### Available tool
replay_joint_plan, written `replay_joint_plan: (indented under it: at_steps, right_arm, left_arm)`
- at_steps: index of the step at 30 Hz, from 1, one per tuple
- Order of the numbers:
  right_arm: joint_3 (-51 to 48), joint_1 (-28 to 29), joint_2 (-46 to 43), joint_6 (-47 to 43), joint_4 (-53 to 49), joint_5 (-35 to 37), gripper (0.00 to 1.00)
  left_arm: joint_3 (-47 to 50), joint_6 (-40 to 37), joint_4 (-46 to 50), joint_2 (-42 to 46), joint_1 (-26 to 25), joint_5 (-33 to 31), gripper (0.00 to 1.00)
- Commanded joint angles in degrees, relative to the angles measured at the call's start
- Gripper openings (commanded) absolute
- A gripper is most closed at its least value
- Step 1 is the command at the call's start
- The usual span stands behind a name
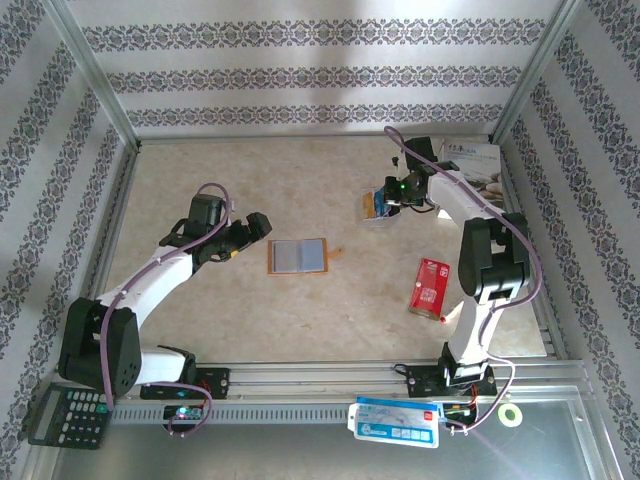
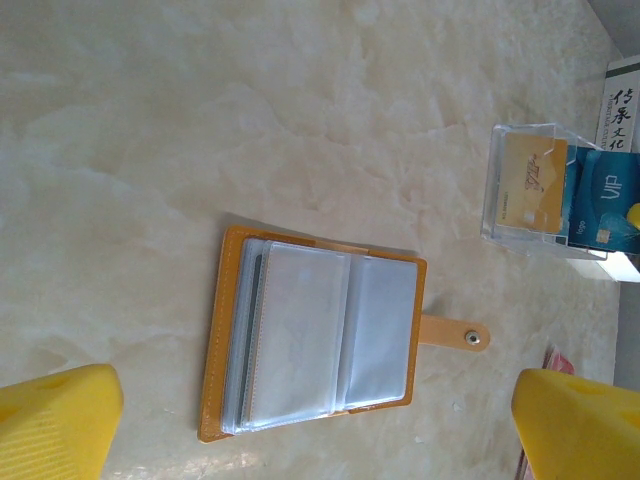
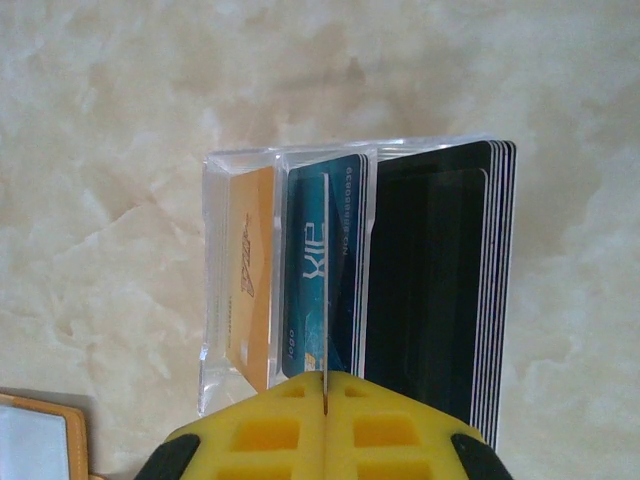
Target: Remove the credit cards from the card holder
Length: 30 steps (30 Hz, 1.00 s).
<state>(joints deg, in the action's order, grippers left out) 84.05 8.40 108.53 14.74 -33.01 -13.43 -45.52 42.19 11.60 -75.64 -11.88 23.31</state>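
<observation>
The card holder (image 1: 298,256) lies open and flat on the table, orange-tan with clear grey-blue sleeves (image 2: 300,340) and a snap tab (image 2: 455,333). My left gripper (image 1: 258,226) hovers just left of it, open, with its yellow fingers (image 2: 55,425) far apart and nothing between them. My right gripper (image 1: 388,192) is shut on a thin credit card (image 3: 325,290) seen edge-on. It holds the card upright over a clear plastic box (image 3: 212,300). An orange card (image 3: 250,270), a blue card (image 3: 305,260) and a black stack (image 3: 430,280) stand in the box.
A red packet (image 1: 431,285) lies beside the right arm. A white book (image 1: 475,165) sits at the back right corner. A calculator (image 1: 68,415), a blue-white packet (image 1: 395,422) and a tape roll (image 1: 511,413) rest along the near rail.
</observation>
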Motion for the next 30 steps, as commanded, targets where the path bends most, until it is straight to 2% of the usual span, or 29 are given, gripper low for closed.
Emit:
replay_joint_plan:
  at_steps: [1, 3, 6, 9, 13, 16, 19, 24, 30]
  right_arm:
    - [2.8, 0.2, 1.5, -0.9, -1.7, 1.3, 0.04]
    - [4.1, 0.2, 2.2, -0.9, -2.4, 1.8, 0.07]
    - [5.6, 0.2, 2.8, -0.6, -3.3, 2.3, 0.18]
    - [5.9, 0.4, 2.3, 0.0, -4.0, 2.1, 0.23]
    - [4.7, 1.0, -0.8, 0.6, -4.1, 2.5, 0.27]
    - [2.6, 2.4, -4.6, 1.7, -4.2, 3.3, 0.33]
    - [-1.4, 5.3, -8.9, 3.7, -3.7, 4.7, 0.40]
    - [-8.6, 14.3, -13.4, 9.2, -1.3, 8.2, 0.49]
    - [-10.1, 25.9, -11.5, 13.7, 0.4, 8.8, 0.55]
  left_arm:
    - [-2.0, -0.8, 1.7, -0.3, 0.7, 0.2, 1.00]
    - [-2.2, -1.0, 1.8, -0.4, 0.6, 0.1, 1.00]
    - [-2.3, -0.9, 1.9, -0.4, 0.7, 0.2, 1.00]
    - [-2.4, -0.9, 1.9, -0.4, 0.7, 0.1, 1.00]
    - [-2.5, -1.1, 2.2, -0.2, 0.8, -0.2, 1.00]
    - [-2.7, -1.4, 2.6, -0.3, 0.9, -0.5, 1.00]
    - [-2.4, -1.6, 2.7, -0.1, 1.6, -1.0, 1.00]
    - [-0.4, -0.3, 1.0, 0.3, 3.5, -1.2, 1.00]
    - [4.2, 4.0, -4.6, 1.7, 7.0, 1.7, 1.00]
